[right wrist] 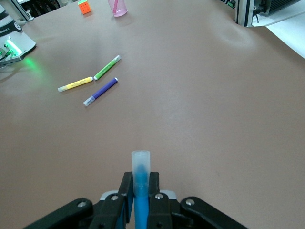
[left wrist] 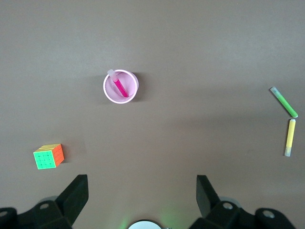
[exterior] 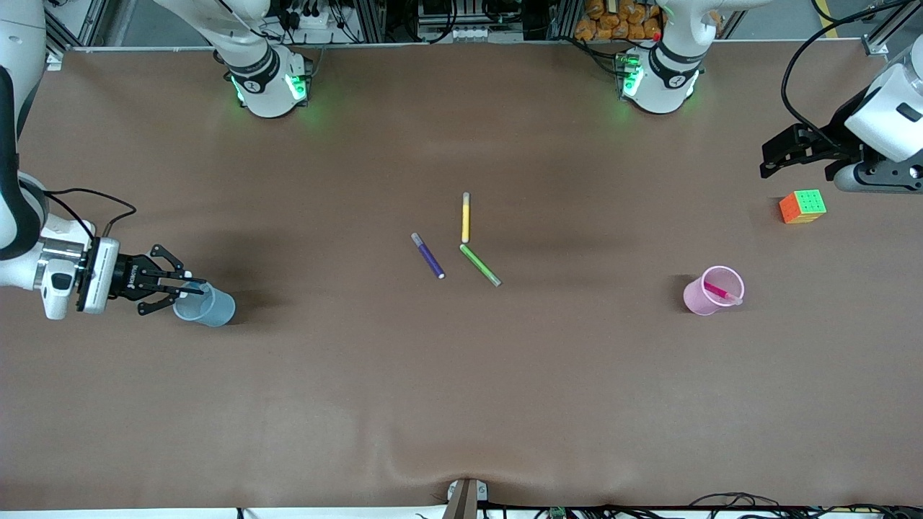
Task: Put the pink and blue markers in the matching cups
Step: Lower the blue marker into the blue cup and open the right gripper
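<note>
My right gripper [exterior: 193, 287] is shut on the blue marker [exterior: 190, 290] and holds it over the mouth of the pale blue cup [exterior: 210, 308], which stands at the right arm's end of the table. In the right wrist view the marker [right wrist: 140, 171] sticks out between the fingers of the right gripper [right wrist: 139, 180]; the blue cup is hidden there. The pink marker [exterior: 721, 292] leans inside the pale pink cup [exterior: 701, 297] toward the left arm's end. My left gripper [exterior: 766, 164] hangs open and empty above the table near a cube. Its wrist view shows the pink cup [left wrist: 108, 91], the pink marker [left wrist: 121, 87] and the left gripper [left wrist: 142, 187].
A purple marker [exterior: 428, 256], a yellow marker [exterior: 466, 217] and a green marker [exterior: 480, 264] lie together mid-table. A colour cube [exterior: 802, 206] sits at the left arm's end, farther from the front camera than the pink cup.
</note>
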Motion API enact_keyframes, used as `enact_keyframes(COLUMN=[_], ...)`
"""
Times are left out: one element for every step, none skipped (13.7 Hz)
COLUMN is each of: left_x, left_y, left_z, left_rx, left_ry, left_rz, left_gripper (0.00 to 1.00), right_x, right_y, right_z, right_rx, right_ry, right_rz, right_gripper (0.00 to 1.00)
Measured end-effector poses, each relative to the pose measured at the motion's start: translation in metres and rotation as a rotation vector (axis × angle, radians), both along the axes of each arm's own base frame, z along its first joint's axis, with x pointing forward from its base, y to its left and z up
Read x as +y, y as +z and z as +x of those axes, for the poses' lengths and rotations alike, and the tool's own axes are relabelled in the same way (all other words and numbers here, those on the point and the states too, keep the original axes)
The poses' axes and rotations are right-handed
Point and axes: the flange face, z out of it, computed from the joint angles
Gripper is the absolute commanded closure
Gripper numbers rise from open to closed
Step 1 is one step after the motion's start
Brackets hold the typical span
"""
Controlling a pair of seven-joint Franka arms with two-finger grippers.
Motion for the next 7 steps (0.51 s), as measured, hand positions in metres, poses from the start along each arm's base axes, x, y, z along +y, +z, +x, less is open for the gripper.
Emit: enact_keyframes(left_x=[0.000,0.002,0.003,0.004,0.004,0.003,0.003], left_y=[0.000,0.001,0.002,0.004,0.005,0.005,0.005], left_z=[0.000,0.001,0.002,0.002,0.002,0.002,0.002], left_rx=[-0.004,-0.008,-0.014,-0.019,-0.021,-0.022,-0.022], left_ry=[0.001,0.003,0.006,0.007,0.007,0.006,0.007], left_rz=[-0.001,-0.001,-0.002,-0.002,-0.002,-0.002,-0.002], left_gripper=[0.00,0.00,0.00,0.00,0.00,0.00,0.00], right_x=[-0.001,-0.003,-0.006,-0.009,-0.012,-0.014,-0.016], right_y=[-0.003,-0.008,-0.016,-0.024,-0.031,-0.036,-0.037], right_z=[0.000,0.000,0.000,0.000,-0.001,-0.001,0.000], right_rx=[0.000,0.000,0.000,0.000,0.002,0.002,-0.002], right_ry=[-0.004,-0.006,-0.006,-0.005,-0.005,-0.004,-0.004], right_rz=[-0.002,-0.004,-0.005,-0.005,-0.003,-0.001,-0.001], right_gripper=[1.00,1.00,1.00,1.00,1.00,1.00,0.58])
